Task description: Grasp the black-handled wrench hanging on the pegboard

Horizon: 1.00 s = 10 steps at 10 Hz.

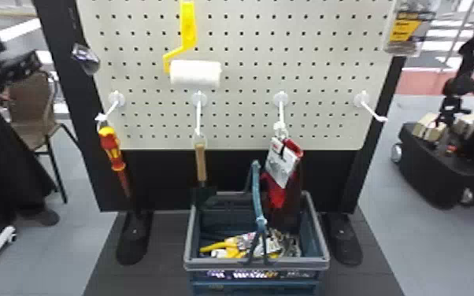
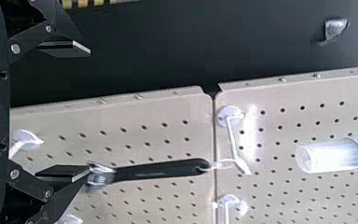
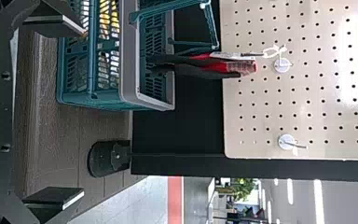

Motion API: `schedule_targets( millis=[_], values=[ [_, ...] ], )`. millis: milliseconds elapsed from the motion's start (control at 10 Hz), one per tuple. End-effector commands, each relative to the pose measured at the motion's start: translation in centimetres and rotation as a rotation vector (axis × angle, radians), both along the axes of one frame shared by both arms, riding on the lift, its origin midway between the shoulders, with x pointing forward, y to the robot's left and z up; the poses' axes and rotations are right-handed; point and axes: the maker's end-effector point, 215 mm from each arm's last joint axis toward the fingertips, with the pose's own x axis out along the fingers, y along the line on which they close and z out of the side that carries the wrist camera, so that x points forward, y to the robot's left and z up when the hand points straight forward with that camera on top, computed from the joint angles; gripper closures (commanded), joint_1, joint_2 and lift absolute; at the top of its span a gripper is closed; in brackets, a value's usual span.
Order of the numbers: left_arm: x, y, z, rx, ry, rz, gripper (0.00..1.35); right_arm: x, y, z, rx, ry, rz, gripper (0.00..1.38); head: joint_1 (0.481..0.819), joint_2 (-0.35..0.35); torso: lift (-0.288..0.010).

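Black-handled wrench (image 2: 158, 169) hangs from a white hook (image 2: 228, 115) on the pegboard (image 2: 135, 126). The left gripper (image 2: 77, 109) is spread wide and empty, still short of the wrench. This looks like the approach step: next it should centre on the handle and close. The right gripper (image 3: 65, 112) faces the pegboard, wide open and empty.

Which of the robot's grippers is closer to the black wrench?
Left. The left gripper is open but still short of the wrench. The right gripper, open too, is back from the pegboard, facing the basket.

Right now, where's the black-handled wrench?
In the left wrist view, the wrench hangs from a white hook on the pegboard, its head beside one finger of the open left gripper.
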Motion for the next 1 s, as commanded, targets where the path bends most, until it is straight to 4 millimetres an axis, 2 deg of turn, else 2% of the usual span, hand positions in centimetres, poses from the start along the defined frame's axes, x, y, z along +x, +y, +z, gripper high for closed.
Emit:
schedule_targets(
  millis=[0,100,200,300,500,600,700,800,900],
  values=[
    [1.7,-2.3,2.1,-0.045,0.031,-0.129,0.38,0.2,0.0,0.2,-0.001,-0.005,0.0,0.1,0.549,0.0,-0.1],
    [2.4,-3.0,3.5,0.012,0.044,-0.183,0.38,0.3,0.0,0.2,0.001,-0.007,0.001,0.1,0.549,0.0,-0.1],
    [2.8,-4.9,3.0,-0.022,0.113,-0.297,0.38,0.4,0.0,0.3,0.0,-0.009,0.002,0.1,0.549,0.0,-0.1],
    [2.5,-7.0,2.7,-0.074,0.143,-0.398,0.39,0.5,0.0,0.4,0.0,-0.011,0.002,0.1,0.549,0.0,-0.1],
    [1.1,-10.0,2.9,-0.059,0.191,-0.565,0.39,0.4,0.0,0.2,0.001,-0.009,0.002,0.1,0.549,0.0,-0.1],
    [0.8,-10.3,4.4,0.038,0.158,-0.604,0.44,0.4,0.0,0.2,0.001,-0.009,0.002,0.1,0.549,0.0,-0.1],
    [0.8,-10.6,5.7,0.072,0.133,-0.607,0.83,0.5,0.0,0.3,0.0,-0.011,0.003,0.1,0.549,0.0,-0.1],
    [0.8,-10.7,6.0,0.078,0.121,-0.604,1.12,0.6,-0.1,0.2,0.0,-0.01,0.003,0.1,0.549,0.0,-0.1],
    [1.0,-10.6,5.3,0.087,0.133,-0.6,1.22,0.5,-0.1,0.1,0.0,-0.008,0.004,0.1,0.549,0.0,-0.1]
  ],
)
